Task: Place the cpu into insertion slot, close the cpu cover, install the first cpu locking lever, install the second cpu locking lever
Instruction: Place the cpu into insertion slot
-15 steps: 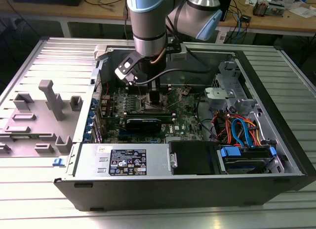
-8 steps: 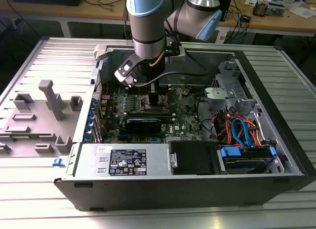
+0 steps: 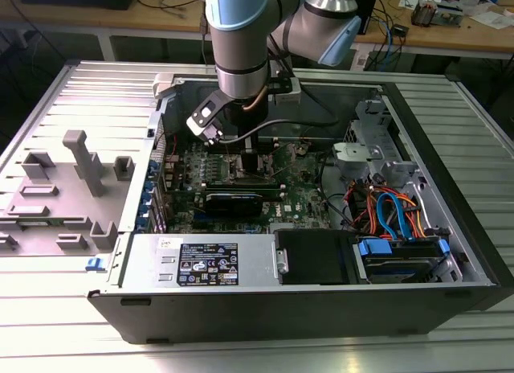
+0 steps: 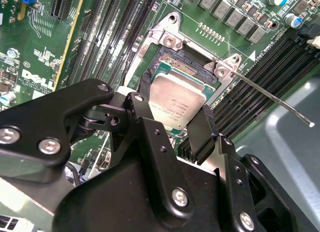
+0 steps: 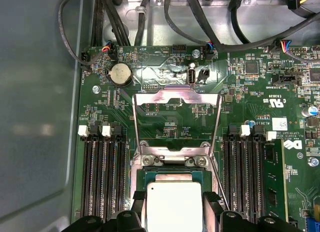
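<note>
**Square silver-grey metal-topped cpu clamped in the black two-fingered hand at the socket**
In the second wrist view, the cpu is gripped on two opposite edges, directly over the dark-framed square insertion slot set in the green circuit board. Whether it is seated cannot be told. In the first wrist view, the thin windowed metal cpu cover is seen swung open, away from the slot.

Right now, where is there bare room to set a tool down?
Bare: ribbed table beside the case, and the power supply top. Crowded: memory slots flank the hand holding the cpu; cables crowd the case at the exterior view's right.
</note>
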Controlling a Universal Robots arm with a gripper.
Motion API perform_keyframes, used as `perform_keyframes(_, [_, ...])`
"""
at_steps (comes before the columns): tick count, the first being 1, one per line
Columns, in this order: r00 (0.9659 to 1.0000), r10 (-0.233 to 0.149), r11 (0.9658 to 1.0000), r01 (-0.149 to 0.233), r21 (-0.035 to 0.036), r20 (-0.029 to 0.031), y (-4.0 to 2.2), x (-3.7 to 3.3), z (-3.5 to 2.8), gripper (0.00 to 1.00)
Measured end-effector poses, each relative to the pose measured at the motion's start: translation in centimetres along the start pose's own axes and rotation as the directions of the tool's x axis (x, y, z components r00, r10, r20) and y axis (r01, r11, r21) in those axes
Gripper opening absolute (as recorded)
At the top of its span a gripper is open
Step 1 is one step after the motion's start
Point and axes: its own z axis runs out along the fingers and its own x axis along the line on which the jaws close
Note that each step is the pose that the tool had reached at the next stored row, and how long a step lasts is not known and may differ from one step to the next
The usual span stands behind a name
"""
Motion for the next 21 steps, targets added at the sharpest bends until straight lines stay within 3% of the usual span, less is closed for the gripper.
perform_keyframes(7, [1.0000, 0.000, 1.0000, 0.000, 0.0000, -0.0001, 0.00, 0.00, 0.01, 0.54])
perform_keyframes(14, [1.0000, 0.007, 1.0000, -0.007, 0.0016, 0.0014, -0.11, 0.11, 0.84, 0.54])
perform_keyframes(21, [0.9997, 0.024, 0.9997, -0.024, 0.0013, 0.0044, -0.14, 0.10, 1.08, 0.54])
